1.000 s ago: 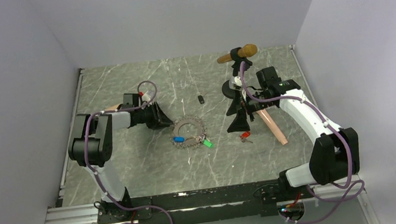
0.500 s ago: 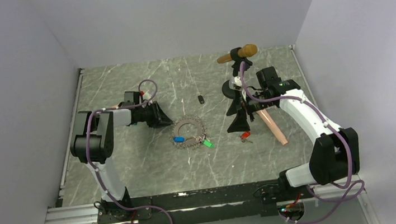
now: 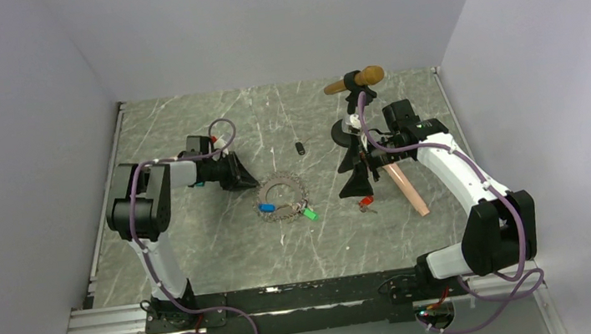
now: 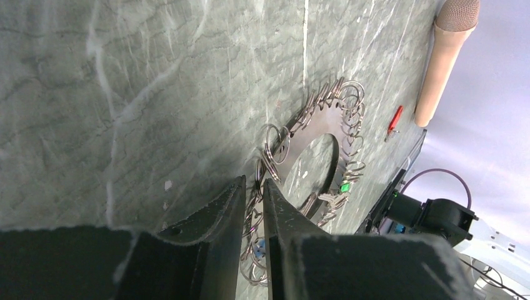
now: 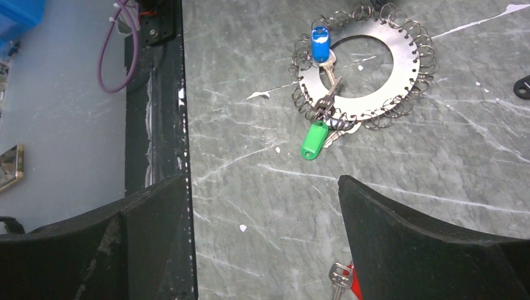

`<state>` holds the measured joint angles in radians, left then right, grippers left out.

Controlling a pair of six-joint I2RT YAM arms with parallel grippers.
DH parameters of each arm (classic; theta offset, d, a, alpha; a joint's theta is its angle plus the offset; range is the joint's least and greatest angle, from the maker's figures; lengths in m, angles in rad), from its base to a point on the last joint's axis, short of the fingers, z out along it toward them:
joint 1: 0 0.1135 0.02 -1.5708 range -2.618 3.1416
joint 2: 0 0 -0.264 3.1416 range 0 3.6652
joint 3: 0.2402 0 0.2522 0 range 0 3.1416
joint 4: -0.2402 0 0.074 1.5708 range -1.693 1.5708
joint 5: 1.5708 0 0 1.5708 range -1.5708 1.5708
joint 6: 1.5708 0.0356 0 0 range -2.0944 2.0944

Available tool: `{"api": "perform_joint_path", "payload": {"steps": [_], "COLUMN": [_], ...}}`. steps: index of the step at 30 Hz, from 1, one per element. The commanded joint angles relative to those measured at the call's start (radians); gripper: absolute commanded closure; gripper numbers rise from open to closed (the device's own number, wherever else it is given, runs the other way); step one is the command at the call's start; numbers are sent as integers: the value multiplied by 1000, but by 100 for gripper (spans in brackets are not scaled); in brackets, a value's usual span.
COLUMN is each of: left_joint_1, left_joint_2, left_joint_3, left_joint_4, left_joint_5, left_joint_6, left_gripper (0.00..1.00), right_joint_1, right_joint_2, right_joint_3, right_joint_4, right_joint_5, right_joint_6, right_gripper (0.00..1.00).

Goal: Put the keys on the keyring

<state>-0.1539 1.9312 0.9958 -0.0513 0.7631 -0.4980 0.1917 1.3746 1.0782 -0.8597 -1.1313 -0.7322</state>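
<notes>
Black base rail [image 3: 290, 298] sits at the near edge of the grey marbled table [image 3: 201, 253], with both arms bolted to it.

Red-tagged metal key [image 3: 366, 203] [image 5: 353, 284] [image 4: 395, 119] lies loose on the table, well apart from the ring. It is just near of the right gripper and cut off by the bottom edge of the right wrist view.

Green-tagged metal key [image 3: 310, 213] [image 5: 314, 139] has its tag flat on the table just outside the ring's near rim.

Blue-tagged metal key [image 3: 266, 207] [image 5: 320, 42] lies across the ring plate. Its blade runs to the same bunch of rim loops as the green one. Cannot tell whether either is threaded on.

Flat grey metal keyring [image 3: 295, 192] [image 5: 375, 103] [image 4: 294, 156], a disc with a hole and many small wire loops around its rim, lies flat at mid-table between the two grippers.

Pink-tan microphone [image 3: 406, 188] [image 4: 437, 69] lies on the table to the right of the red key.

Right gripper [image 3: 358, 178] [image 5: 262, 187] has its jaws spread wide with nothing between them, and it points more sideways than down.

Left gripper [image 3: 234, 174] [image 4: 253, 187] is low at the ring's far-left rim. Its jaws are narrow with only a slim gap, and wire loops show in that gap. Cannot tell whether they are pinched.

Small black oblong piece [image 3: 300, 148] lies farther back on its own.

Gold-headed microphone [image 3: 354, 82] sits on a black stand at the far edge.
</notes>
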Motion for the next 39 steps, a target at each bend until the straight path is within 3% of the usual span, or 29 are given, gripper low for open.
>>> {"api": "perform_joint_path", "payload": {"steps": [1,10,12,14,19,22,25,32,35,39], "left_joint_1": [0,-14,-19,-19,-19,-33,-120,-454,-509,-519], "left_joint_2": [17,35,36,26,-112,-297,-466,-723,-805,-910], "left_joint_3": [35,48,54,50,10,29,106,159,141,101], "left_joint_4": [-9,7,5,20,93,39,-107,-288,-304,-263], "left_joint_5": [25,42,44,51,37,-47,-201,-502,-534,-490], "left_joint_6": [17,-1,-4,-10,-1,113,332,966,1059,1040], "left_gripper": [77,83,88,100,100,100,100,100,100,100], "right_joint_1": [3,3,5,4,4,5,6,11,14,16], "right_joint_2": [-2,-5,-6,-6,-9,-8,-9,-21,-44,-100], "right_joint_3": [38,39,40,40,40,42,45,74,89,163], "right_joint_4": [-2,-6,-7,-9,-10,-13,-35,-154,-162,-139], "right_joint_5": [-18,-19,-22,-21,-20,-17,-13,-12,-9,-20], "right_joint_6": [-27,-30,-32,-32,-35,-39,-67,-228,-277,-287], "right_gripper": [2,2,2,2,2,2,2,0,0,0]}}
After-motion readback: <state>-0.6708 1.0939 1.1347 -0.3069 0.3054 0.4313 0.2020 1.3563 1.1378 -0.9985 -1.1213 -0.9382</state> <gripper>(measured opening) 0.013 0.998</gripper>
